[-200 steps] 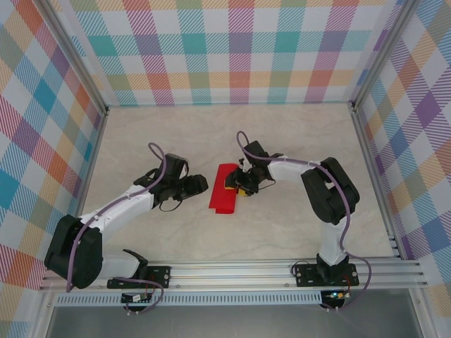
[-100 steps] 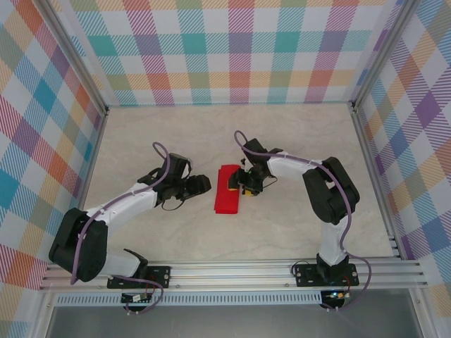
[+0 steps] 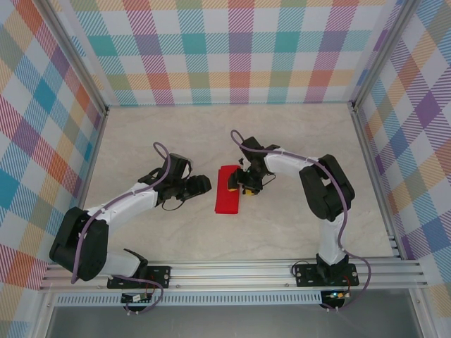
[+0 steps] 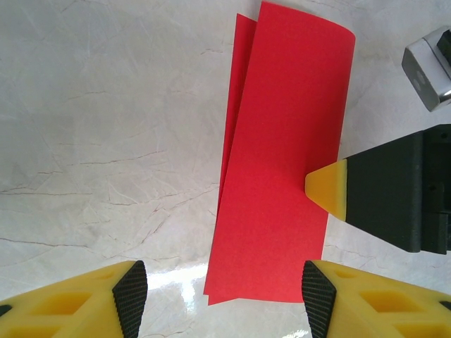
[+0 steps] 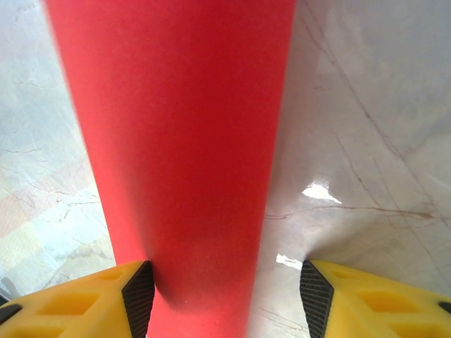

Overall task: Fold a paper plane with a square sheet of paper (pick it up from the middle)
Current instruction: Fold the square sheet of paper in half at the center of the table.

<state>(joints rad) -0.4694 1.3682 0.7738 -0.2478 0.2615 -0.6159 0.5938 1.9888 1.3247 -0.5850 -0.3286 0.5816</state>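
Note:
The square sheet of paper lies folded in half on the table as a long red strip, its two layers slightly offset. My left gripper is open just left of the strip, whose near end sits between and ahead of its fingers. My right gripper is open at the strip's right side. In the left wrist view one of its yellow fingertips touches the paper's right edge. In the right wrist view the paper runs up between the open jaws, against the left finger.
The marble-patterned tabletop is boxed in by plaid walls and an aluminium frame along the near edge. Both arms reach in from that rail.
The paper has turned from a slant to nearly straight and shifted slightly right. My left gripper has moved a little toward it, and my right gripper has shifted slightly at its right edge.

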